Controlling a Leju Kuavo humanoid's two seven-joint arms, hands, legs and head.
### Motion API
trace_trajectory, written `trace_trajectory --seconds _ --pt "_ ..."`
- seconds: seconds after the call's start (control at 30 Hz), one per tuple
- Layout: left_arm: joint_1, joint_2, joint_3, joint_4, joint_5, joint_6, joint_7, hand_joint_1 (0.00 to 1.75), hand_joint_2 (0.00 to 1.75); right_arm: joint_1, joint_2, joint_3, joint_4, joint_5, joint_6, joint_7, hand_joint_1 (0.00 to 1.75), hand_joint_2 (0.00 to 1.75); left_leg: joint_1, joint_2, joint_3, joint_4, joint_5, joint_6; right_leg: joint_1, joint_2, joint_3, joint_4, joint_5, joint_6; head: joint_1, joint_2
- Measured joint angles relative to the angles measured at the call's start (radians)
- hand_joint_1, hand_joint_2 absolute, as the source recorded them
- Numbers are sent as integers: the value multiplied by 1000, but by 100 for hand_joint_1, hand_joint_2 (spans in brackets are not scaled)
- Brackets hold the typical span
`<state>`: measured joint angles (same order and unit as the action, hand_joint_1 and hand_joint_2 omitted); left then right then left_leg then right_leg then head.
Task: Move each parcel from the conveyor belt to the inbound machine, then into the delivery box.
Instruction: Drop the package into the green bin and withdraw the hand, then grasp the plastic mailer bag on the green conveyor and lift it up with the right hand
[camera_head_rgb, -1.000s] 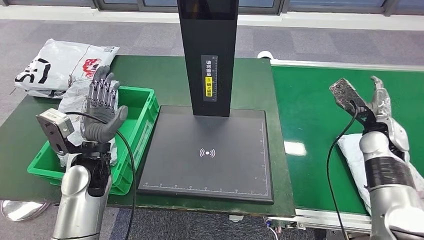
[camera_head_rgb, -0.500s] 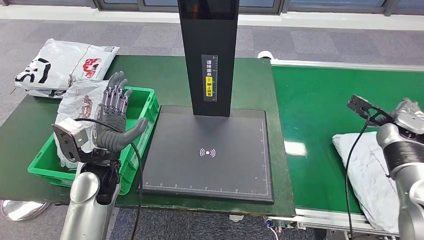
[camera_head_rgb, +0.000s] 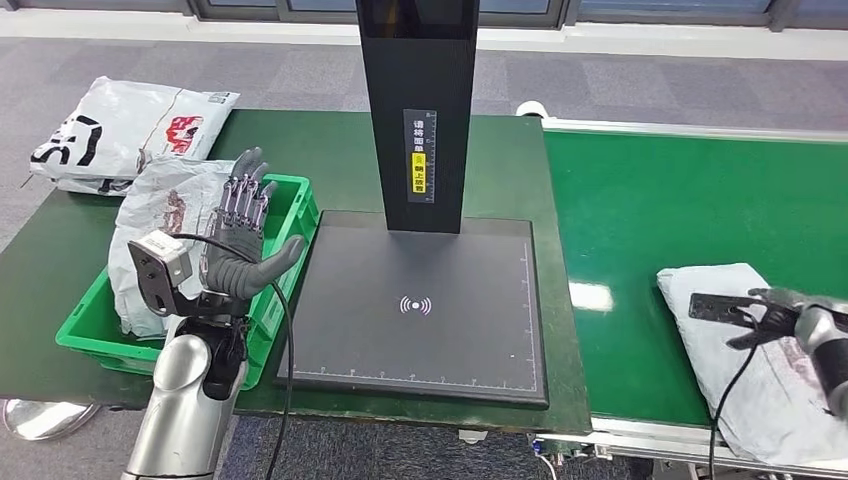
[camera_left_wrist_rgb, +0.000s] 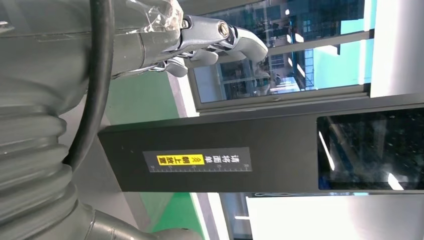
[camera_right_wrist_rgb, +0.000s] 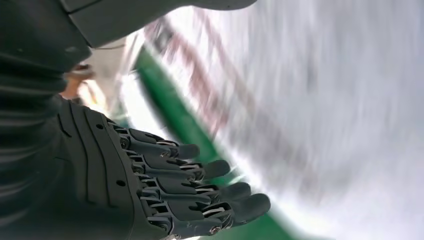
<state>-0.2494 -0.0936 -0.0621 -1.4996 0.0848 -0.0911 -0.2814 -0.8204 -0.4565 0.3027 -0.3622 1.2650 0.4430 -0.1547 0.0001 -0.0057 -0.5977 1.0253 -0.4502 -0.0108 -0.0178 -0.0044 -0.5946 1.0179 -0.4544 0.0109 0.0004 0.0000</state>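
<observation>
The right robot hand (camera_head_rgb: 800, 322) has dropped, fingers spread and empty, over the crinkled grey plastic parcel (camera_head_rgb: 740, 350); left robot hand (camera_head_rgb: 240, 235) likewise splayed.

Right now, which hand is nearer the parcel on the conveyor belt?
Right. The right hand is over the grey parcel on the conveyor belt; the left hand is raised above the green box, across the scanner.

So there's a dark green table (camera_head_rgb: 300, 150) carrying a black scanner base plate (camera_head_rgb: 420, 305) with its tall black column (camera_head_rgb: 417, 110), plus a green plastic crate (camera_head_rgb: 270, 250) just left of the plate and a white printed parcel bag (camera_head_rgb: 120, 130) at the far left corner. Right beside the table runs a bright green conveyor belt (camera_head_rgb: 680, 200), with a whitish parcel (camera_head_rgb: 750, 370) lying on its near right end.
</observation>
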Motion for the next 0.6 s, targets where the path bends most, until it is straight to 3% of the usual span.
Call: trace_trajectory --seconds 0.07,0.2,0.57,0.6 --pt "17 6 0 -1 0 5 -6 0 175 49 -22 29 -16 -23 20 -82 0 175 0 0 -1 0 0 0 0 -1 0 0 0 0 0 0" --pt "46 12 3 -5 1 9 -13 0 175 131 -27 94 -38 -59 31 -100 0 0 0 0 -1 0 -1 0 0 0 -1 0 -1 0 0 0" --pt "68 13 42 -15 10 16 -25 0 175 210 -44 224 -45 -117 21 -121 0 0 3 0 10 1 -3 2 4 -1 11 -2 -4 1 0 0" --pt "69 13 44 -16 11 16 -25 0 175 211 -44 228 -46 -120 22 -121 0 44 3 0 11 1 -4 2 4 -1 12 -2 -4 1 0 0"
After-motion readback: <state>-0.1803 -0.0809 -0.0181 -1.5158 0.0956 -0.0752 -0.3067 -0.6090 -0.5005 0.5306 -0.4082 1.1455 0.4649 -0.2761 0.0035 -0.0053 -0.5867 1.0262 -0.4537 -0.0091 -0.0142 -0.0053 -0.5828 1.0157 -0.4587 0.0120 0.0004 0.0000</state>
